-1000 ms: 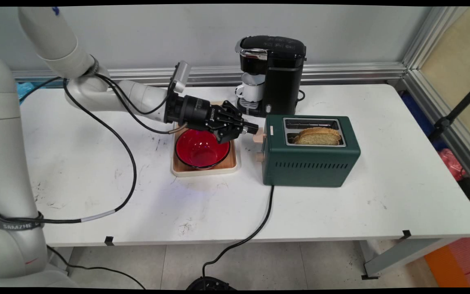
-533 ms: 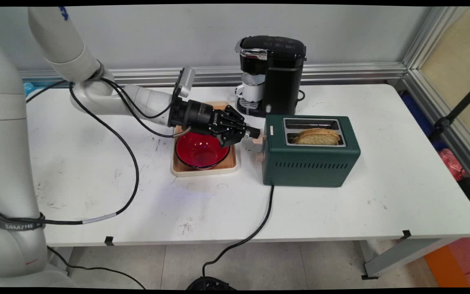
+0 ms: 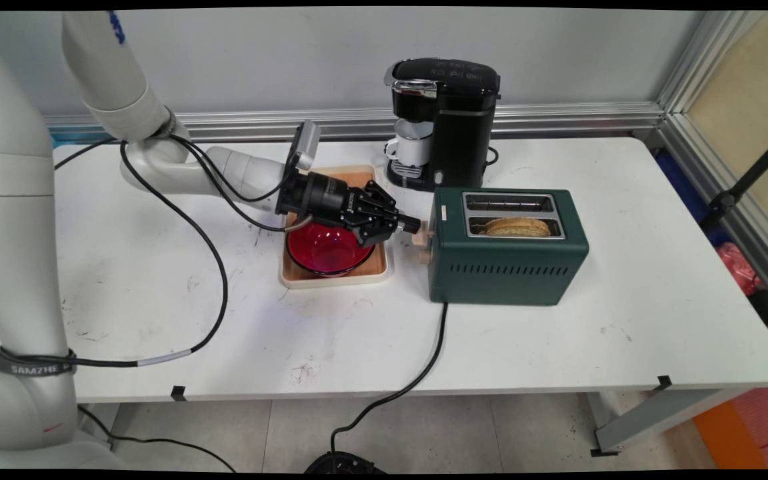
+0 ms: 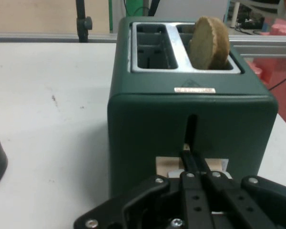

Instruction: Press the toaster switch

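The lever (image 3: 422,230) (image 4: 190,167), a pale wooden tab on the toaster's (image 3: 507,253) (image 4: 190,114) end face, sits low in its vertical slot, and the pincer (image 3: 411,225) (image 4: 193,164) lies right against it. The fingers (image 4: 196,164) are drawn together, tips pressed on the top of the tab rather than gripping round it. Below the lever, a round wooden knob (image 3: 423,256) juts from the same end face.

The toaster is dark green with two slots on top. A slice of bread (image 3: 517,227) (image 4: 209,44) stands in the slot nearer the camera in the main view, sunk part-way, so that a good part of it still shows above the rim; the other slot holds nothing. A black cord (image 3: 417,380) runs from the toaster's base over the tabletop's (image 3: 624,333) near edge.

Under the pincer's wrist, left of the toaster, a red bowl (image 3: 327,250) rests on a wooden tray (image 3: 377,270). Behind the toaster stands a black coffee maker (image 3: 447,120) with a white mug (image 3: 411,150) under its spout.
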Tool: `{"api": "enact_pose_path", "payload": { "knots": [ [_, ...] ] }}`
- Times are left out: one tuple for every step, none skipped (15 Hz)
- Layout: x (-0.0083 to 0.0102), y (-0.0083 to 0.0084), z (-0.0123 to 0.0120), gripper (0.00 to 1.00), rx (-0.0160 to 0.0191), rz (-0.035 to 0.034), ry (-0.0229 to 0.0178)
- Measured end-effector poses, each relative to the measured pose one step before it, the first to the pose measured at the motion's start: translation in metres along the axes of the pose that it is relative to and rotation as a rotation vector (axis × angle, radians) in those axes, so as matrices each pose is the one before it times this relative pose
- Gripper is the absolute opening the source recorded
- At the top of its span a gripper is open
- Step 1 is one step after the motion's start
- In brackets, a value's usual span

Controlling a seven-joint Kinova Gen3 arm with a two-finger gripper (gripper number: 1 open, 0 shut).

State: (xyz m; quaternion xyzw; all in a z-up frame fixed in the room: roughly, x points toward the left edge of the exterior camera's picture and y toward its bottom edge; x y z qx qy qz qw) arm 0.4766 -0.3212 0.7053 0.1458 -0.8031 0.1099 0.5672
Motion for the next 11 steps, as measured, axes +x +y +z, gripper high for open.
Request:
{"api": "enact_pose_path", "payload": {
  "knots": [
    [-0.00135,-0.00011,0.00069,0.00,-0.00037,0.00119,-0.00197],
    [-0.00088,0.00005,0.00049,0.00,-0.00053,0.00044,-0.00149],
    [-0.00124,0.00013,0.00065,0.00,-0.00084,0.00081,-0.00210],
    [-0.00148,0.00032,0.00060,0.00,-0.00128,0.00077,-0.00305],
    [-0.00140,0.00042,0.00043,0.00,-0.00111,0.00026,-0.00312],
    [-0.00117,0.00035,0.00022,0.00,-0.00095,0.00021,-0.00278],
    [-0.00147,0.00027,-0.00028,0.00,-0.00006,0.00022,-0.00407],
    [-0.00144,0.00014,-0.00048,0.00,0.00002,0.00009,-0.00397],
    [-0.00120,0.00010,-0.00068,0.00,0.00043,0.00016,-0.00350],
    [-0.00129,-0.00003,-0.00119,0.00,0.00081,-0.00008,-0.00405],
    [-0.00131,-0.00012,-0.00176,0.00,0.00125,-0.00032,-0.00457]
  ]
}}
